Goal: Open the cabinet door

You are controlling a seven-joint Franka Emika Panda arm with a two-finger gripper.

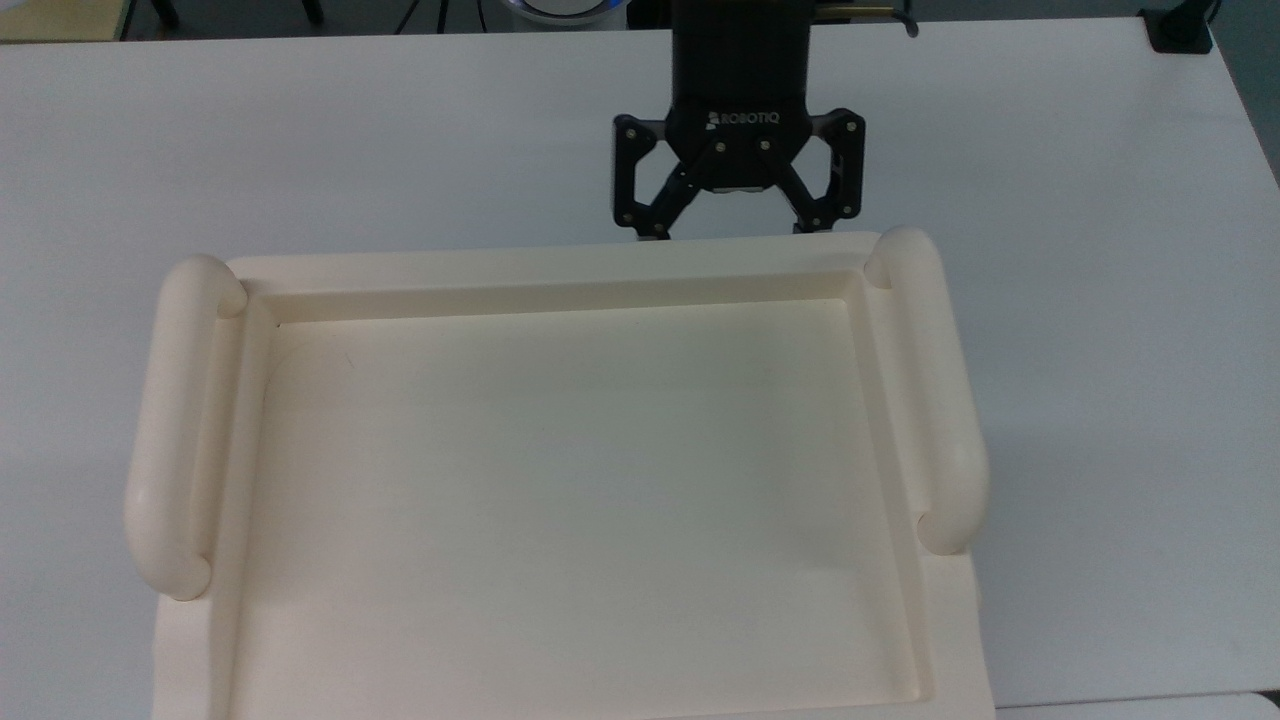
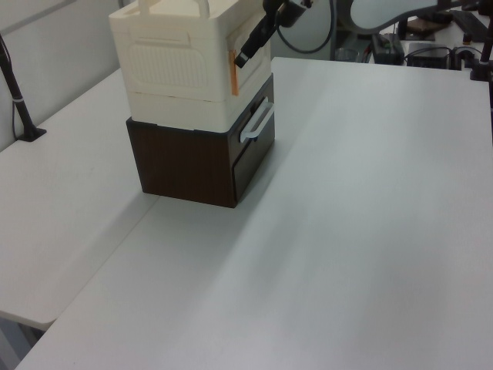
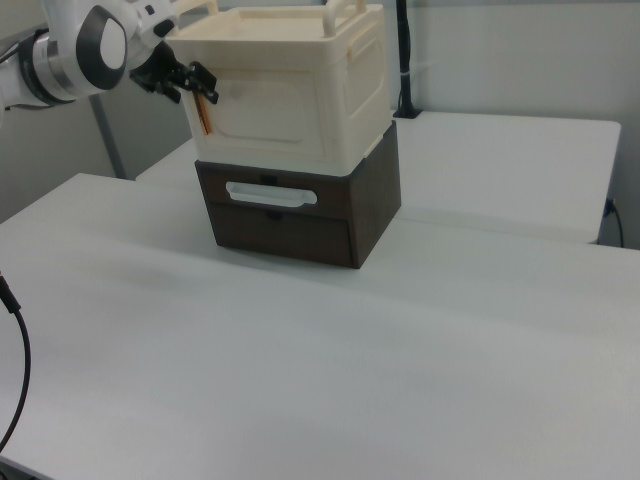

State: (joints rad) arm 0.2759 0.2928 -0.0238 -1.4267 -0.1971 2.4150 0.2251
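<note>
On the counter [image 2: 370, 193], a cream cabinet sits on a brown box [image 2: 185, 166].
Its door [image 3: 275, 115] is shut; the end effector [image 2: 245, 56], fingers spread, is beside the handle [image 2: 234, 72].

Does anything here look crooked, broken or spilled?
Nothing stands out. The cream cabinet sits squarely on the dark brown drawer unit, its door looks closed, and the gripper is at the door's edge.
</note>
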